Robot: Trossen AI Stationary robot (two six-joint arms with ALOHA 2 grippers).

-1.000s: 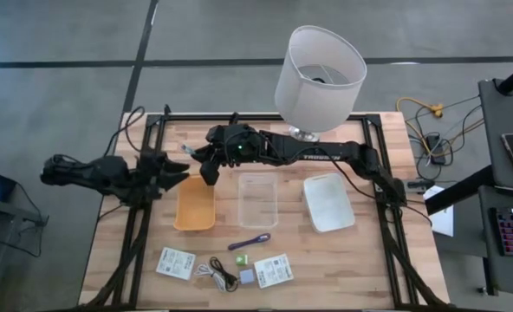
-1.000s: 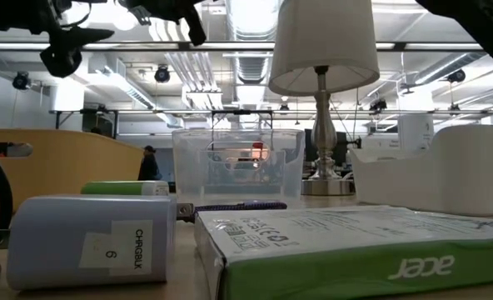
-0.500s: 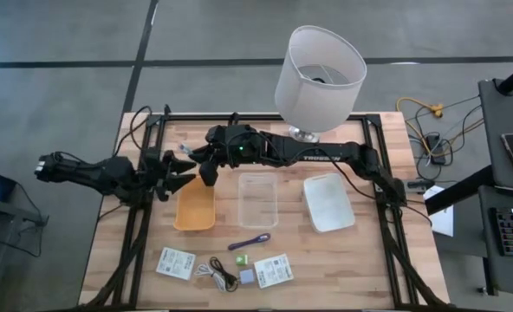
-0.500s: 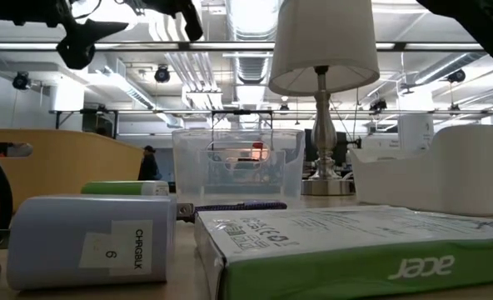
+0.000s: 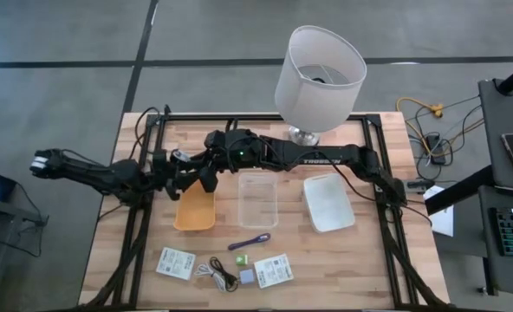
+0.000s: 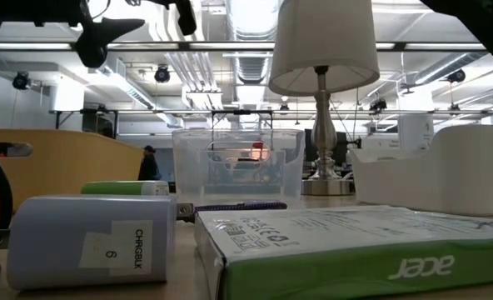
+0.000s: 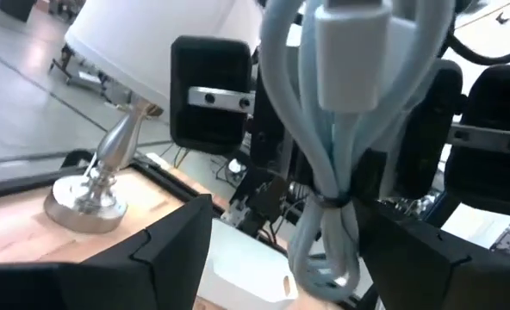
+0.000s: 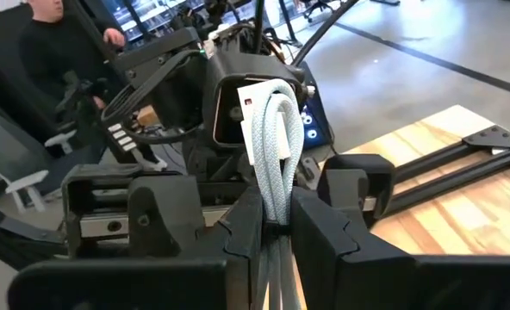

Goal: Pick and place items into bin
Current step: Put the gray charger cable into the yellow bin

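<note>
One coiled white cable [image 8: 276,146] is pinched tight by the right gripper [image 5: 206,170] above the orange bin [image 5: 195,206], while the left gripper [image 5: 175,166] is held wide open right beside it, likely so the cable can be passed across.

Three bins are set in a row mid-tabletop: the orange bin [image 5: 194,208] left, the clear bin [image 5: 258,199] centre, the white bin [image 5: 327,202] right. The lamp [image 5: 318,71] is placed at the far edge. Packets [image 5: 176,263], cables [image 5: 217,274] and the pen [image 5: 254,241] are spread along the near edge.
</note>
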